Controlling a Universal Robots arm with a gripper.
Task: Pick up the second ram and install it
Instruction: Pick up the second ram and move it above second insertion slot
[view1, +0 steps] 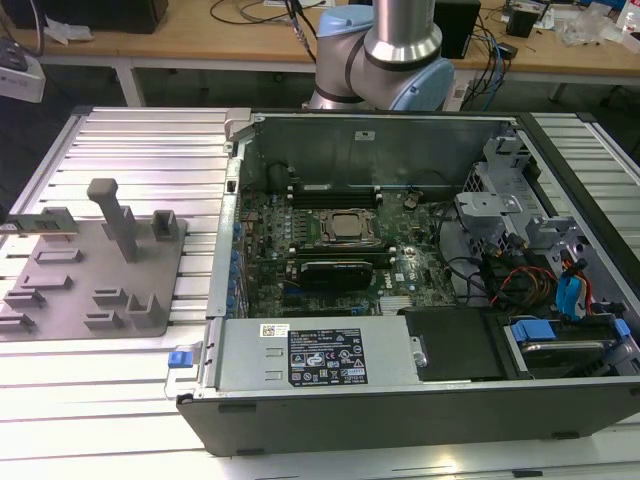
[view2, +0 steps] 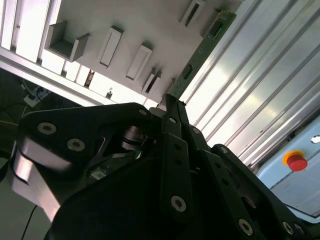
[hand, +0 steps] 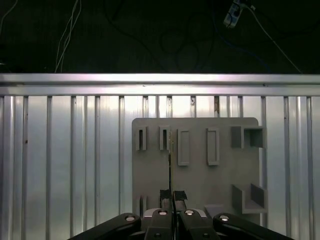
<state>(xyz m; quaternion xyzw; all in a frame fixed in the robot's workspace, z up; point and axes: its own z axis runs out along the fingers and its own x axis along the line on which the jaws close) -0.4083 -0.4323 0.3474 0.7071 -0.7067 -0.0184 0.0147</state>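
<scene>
I have the pincer clenched on the second ram, gripping one end, so the green stick juts out from the fingertips with its dark chips along it. In the first wrist view I see the stick edge-on as a thin line above the closed fingers, over the grey fixture plate and between two of its slots; I cannot tell whether it touches the plate. In the exterior view the second ram sits at the view's far left over that plate, well apart from the open computer case on the ribbed metal worktop. The case's silver power supply carries a black label with white print and, beside it, a small white barcode sticker. A red button on a yellow ring shows in the second wrist view.
</scene>
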